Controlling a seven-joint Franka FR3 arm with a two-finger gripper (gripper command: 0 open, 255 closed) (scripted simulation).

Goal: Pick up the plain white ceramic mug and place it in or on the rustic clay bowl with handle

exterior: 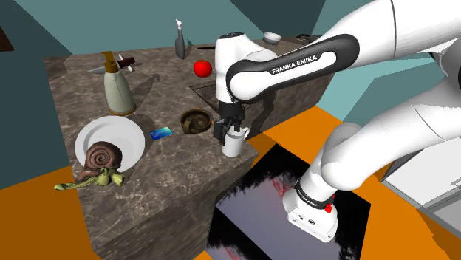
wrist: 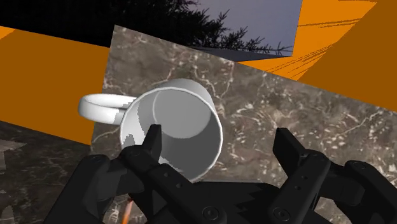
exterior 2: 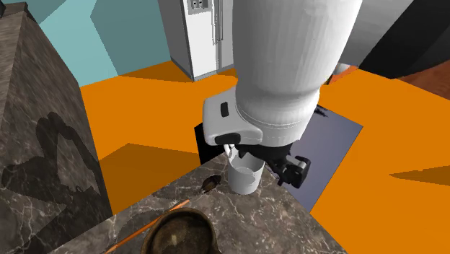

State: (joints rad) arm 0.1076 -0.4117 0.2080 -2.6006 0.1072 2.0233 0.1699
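Note:
A white mug (exterior: pixel 233 142) stands upright on the marble counter (exterior: pixel 170 177), close to its corner. My black gripper (exterior: pixel 227 131) hangs right over it, open. In the wrist view one finger (wrist: pixel 151 137) dips over the mug (wrist: pixel 181 127) near the handle side, and the other finger (wrist: pixel 289 147) stands well outside the far wall. Neither finger touches it. The brown clay bowl (exterior: pixel 196 120) sits just beyond the mug toward the shoulder view's left; it also appears as a dark bowl (exterior 2: pixel 180 234) in front of the mug (exterior 2: pixel 245 175).
A white plate (exterior: pixel 129 133) carries a brown snail-like figure (exterior: pixel 102 156), with a green thing (exterior: pixel 107 177) beside it. A small blue item (exterior: pixel 160 134), a grey dispenser bottle (exterior: pixel 118 90) and a red apple (exterior: pixel 202 68) stand farther back. The counter edge drops to an orange floor (exterior 2: pixel 144 108).

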